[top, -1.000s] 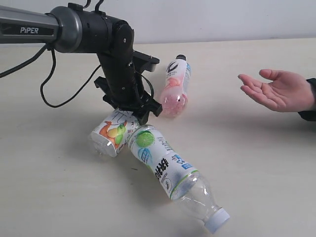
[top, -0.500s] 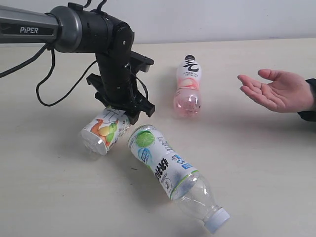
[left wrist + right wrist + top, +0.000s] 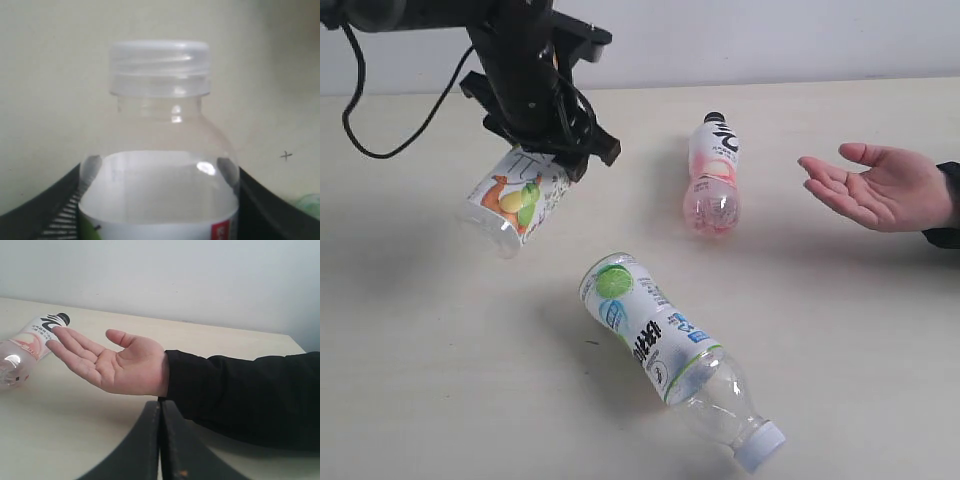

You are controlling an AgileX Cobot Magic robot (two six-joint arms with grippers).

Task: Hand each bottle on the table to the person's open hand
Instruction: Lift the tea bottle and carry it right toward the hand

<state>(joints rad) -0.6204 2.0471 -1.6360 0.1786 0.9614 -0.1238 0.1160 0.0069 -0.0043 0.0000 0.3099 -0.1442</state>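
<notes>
My left gripper (image 3: 546, 152) is shut on the orange-fruit white-label bottle (image 3: 515, 200) and holds it tilted in the air above the table (image 3: 840, 330). In the left wrist view its clear neck and white cap (image 3: 160, 67) stick out between the black fingers (image 3: 55, 210). The pink bottle with the black cap (image 3: 713, 185) lies on the table left of the person's open hand (image 3: 875, 185). The lime-pictured bottle (image 3: 655, 340) lies near the front. My right gripper (image 3: 160, 407) is shut and empty, just below the hand's wrist (image 3: 112, 362). The slim white-labelled bottle is out of view.
The person's dark sleeve (image 3: 245, 395) stretches across the right wrist view close to my right gripper. A black cable (image 3: 390, 120) hangs from the left arm over the back left of the table. A pale wall runs behind the table.
My left gripper has risen and moved left and back with the orange-fruit bottle, lifting it clear of the lime bottle. The pink bottle has rolled a little to the right.
</notes>
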